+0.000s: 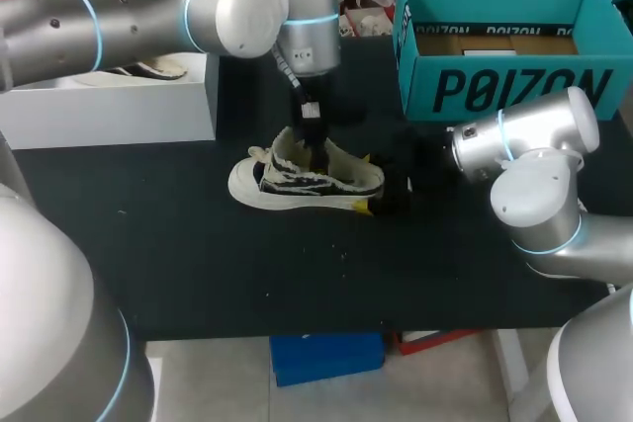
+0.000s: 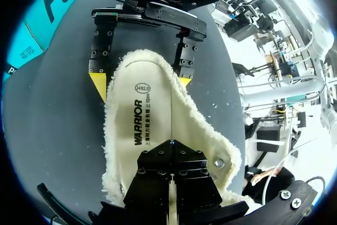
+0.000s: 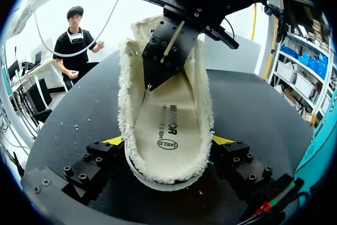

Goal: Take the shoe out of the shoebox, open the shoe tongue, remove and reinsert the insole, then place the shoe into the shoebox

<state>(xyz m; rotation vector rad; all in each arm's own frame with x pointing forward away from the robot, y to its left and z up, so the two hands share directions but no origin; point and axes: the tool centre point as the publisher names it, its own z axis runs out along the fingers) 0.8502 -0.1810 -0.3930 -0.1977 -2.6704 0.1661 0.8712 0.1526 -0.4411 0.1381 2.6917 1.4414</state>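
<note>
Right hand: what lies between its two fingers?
The heel end of the shoe, held from both sides by the right hand; the right wrist view shows it.

Your left pincer [image 2: 171, 145] sits with its fingers pressed together over the insole [image 2: 150, 114] inside the fleece-lined shoe [image 2: 210, 146]. Ahead, the right pincer [image 2: 141, 83] clamps the shoe's heel end from both sides. A teal shoebox [image 2: 31, 40] stands on the dark counter [image 2: 52, 146] beside it.
</note>
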